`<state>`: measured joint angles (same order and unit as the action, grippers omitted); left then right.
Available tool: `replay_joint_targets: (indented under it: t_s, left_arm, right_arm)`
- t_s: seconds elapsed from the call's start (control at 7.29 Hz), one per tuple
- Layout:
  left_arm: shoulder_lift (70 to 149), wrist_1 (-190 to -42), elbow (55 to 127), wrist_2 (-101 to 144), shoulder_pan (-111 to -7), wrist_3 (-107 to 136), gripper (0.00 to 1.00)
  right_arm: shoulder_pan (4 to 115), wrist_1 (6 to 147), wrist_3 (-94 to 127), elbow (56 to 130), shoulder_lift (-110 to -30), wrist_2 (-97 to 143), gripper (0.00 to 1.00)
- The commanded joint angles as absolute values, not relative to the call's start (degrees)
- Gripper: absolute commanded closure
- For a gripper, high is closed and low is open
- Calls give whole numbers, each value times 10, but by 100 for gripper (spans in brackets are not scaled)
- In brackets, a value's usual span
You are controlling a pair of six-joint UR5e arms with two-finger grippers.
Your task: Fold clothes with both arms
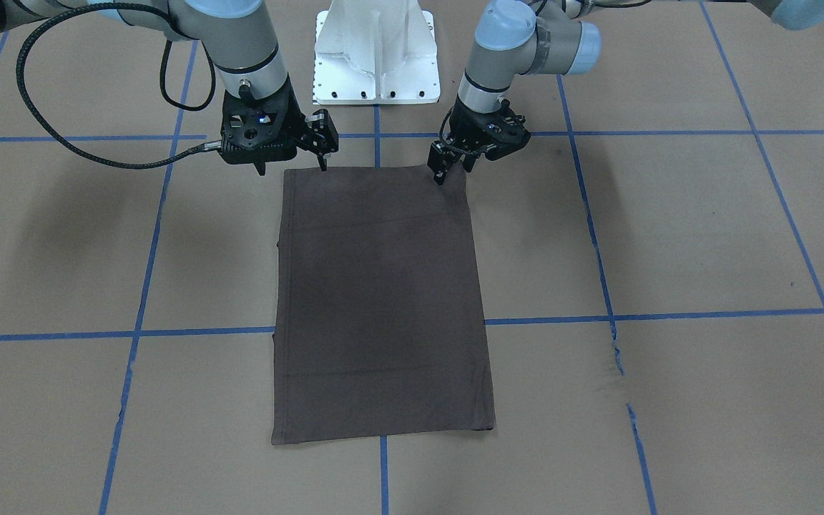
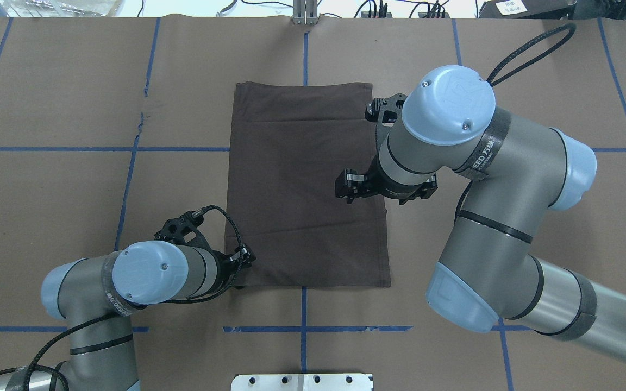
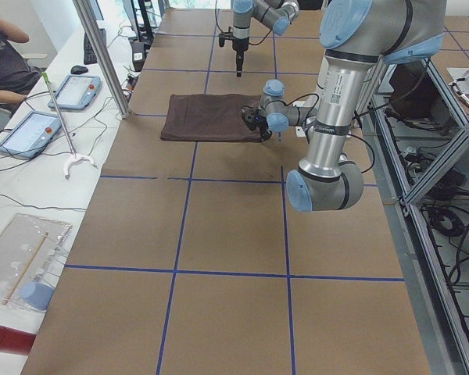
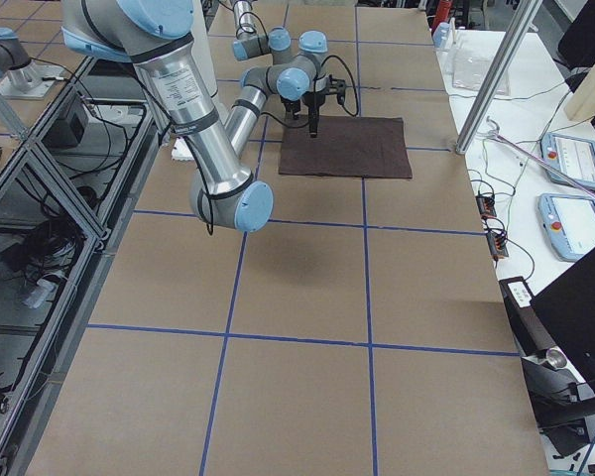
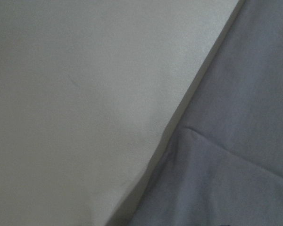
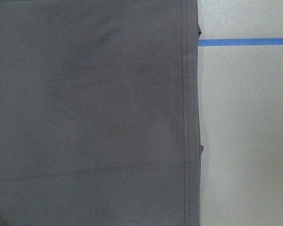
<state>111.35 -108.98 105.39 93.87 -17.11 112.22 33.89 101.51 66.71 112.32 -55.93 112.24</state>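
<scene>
Brown T-shirt [image 1: 380, 300] folded flat; right tool [image 1: 293, 169] apart above edge; left tool [image 1: 453, 173] at corner, state unclear.

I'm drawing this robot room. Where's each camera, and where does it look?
Front-facing: across the table, facing the robot; left arm, right arm, pedestal.
Overhead: above table, looking down; both arms.
Exterior left: table end; left arm nearest.
Exterior right: opposite end; right arm nearest.
Left wrist: T-shirt edge; no arm.
Right wrist: T-shirt hem, blue tape; no arm.
All share the T-shirt.
</scene>
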Motion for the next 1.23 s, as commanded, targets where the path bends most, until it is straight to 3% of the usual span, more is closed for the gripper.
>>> replay_joint_targets:
  t_s: [0.0,0.14,0.55,1.1]
  left_arm:
    - [1114,-1075,1058,939,-168,1117,91]
    - [1114,-1070,1058,939,-164,1115,100]
    - [1114,-1069,1075,940,-161,1110,100]
    - [1120,-1069,1081,947,-162,1066,100]
  right_arm:
    - [344,1015,667,1123,-560,1130,0]
    - [344,1015,667,1123,-562,1131,0]
    - [339,1015,714,1123,-569,1132,0]
    - [215,849,1040,1112,-629,1051,0]
